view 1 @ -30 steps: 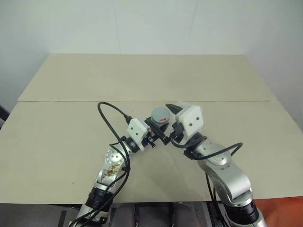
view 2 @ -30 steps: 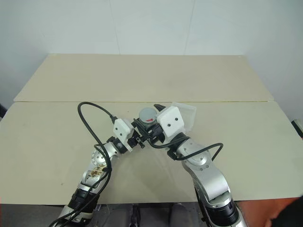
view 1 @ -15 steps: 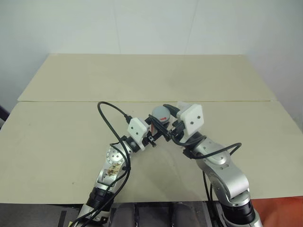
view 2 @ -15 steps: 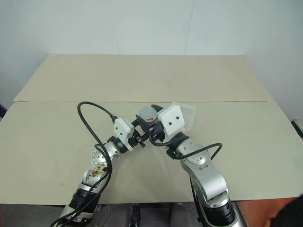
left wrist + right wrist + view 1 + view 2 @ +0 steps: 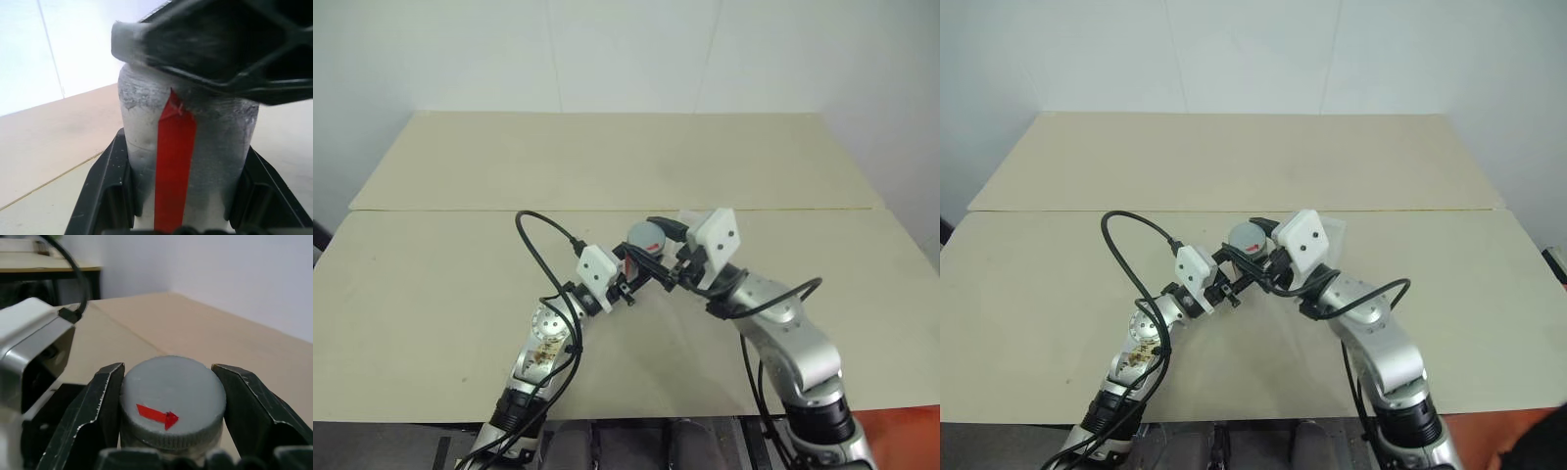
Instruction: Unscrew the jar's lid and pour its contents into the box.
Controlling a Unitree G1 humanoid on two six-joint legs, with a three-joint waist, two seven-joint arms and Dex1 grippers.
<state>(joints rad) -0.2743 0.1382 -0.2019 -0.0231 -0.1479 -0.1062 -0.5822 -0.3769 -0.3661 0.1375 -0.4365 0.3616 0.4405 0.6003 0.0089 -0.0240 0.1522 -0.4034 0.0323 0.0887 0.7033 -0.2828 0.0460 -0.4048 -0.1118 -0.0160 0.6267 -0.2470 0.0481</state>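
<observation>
- Above the surface (image 5: 431, 284), mid-way across — the jar (image 5: 183, 156), lid (image 5: 172, 407) on, contents unseen.
- Left hand (image 5: 631, 276) clamps its body; right hand (image 5: 171, 399) squeezes the lid.
- Clear box (image 5: 1329, 238) behind them.

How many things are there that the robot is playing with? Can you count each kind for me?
Jar: 1, held in the left gripper
Lid: 1, on the jar, with the right gripper closed around it
Clear box: 1, on the table behind the right gripper
Total: 3 things
</observation>
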